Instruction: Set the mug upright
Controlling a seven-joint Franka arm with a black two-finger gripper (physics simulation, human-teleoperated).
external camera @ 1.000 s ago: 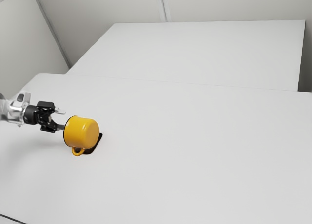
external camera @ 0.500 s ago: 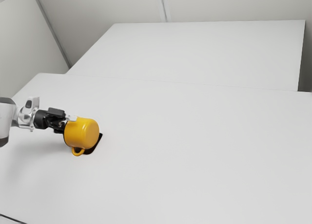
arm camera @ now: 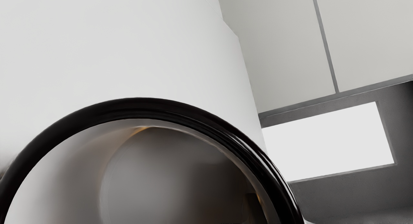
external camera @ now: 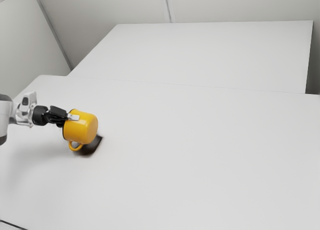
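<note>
The yellow mug (external camera: 81, 130) lies tipped on its side in the air, just above the surface (external camera: 200, 155) toward the exterior view's left, its black rim (arm camera: 138, 107) facing the tool (external camera: 73, 118) and its handle (external camera: 75, 147) pointing down. The tool pinches the mug's wall, 1 finger outside and 1 inside. Beneath is a dark shadow (external camera: 92, 147); beyond the surface stands a pale wall (arm camera: 284, 49).
</note>
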